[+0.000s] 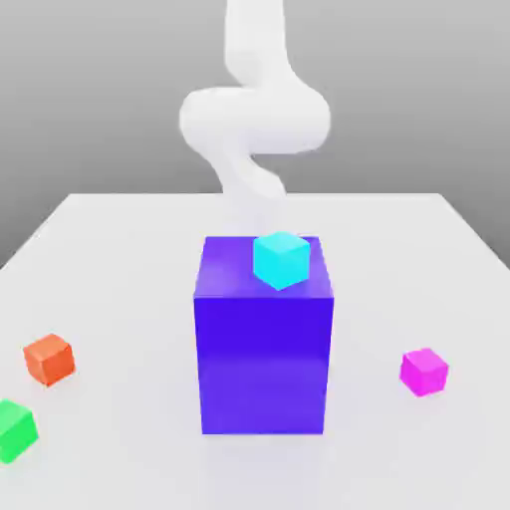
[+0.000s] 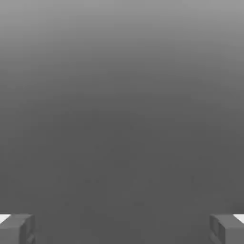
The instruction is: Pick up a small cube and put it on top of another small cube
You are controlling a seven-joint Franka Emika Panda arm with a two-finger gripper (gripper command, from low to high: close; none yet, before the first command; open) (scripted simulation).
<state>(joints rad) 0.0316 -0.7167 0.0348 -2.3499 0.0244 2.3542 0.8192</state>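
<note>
Overhead, the pale arm [image 1: 255, 120] bends behind the blue block [image 1: 263, 349], its hand [image 2: 122, 229] spread wide; the magenta cube [image 1: 424, 372] sits at the exterior view's right, the green cube [image 1: 14, 431] cut off

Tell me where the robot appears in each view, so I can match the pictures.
Exterior view: the robot comes down from the upper middle, its lower part behind the big blue block.
Hand view: its open jaws, one on each side, stand wide apart with nothing between them.
Shared landmark: the robot itself, as arm in one, jaws in the other.
</note>
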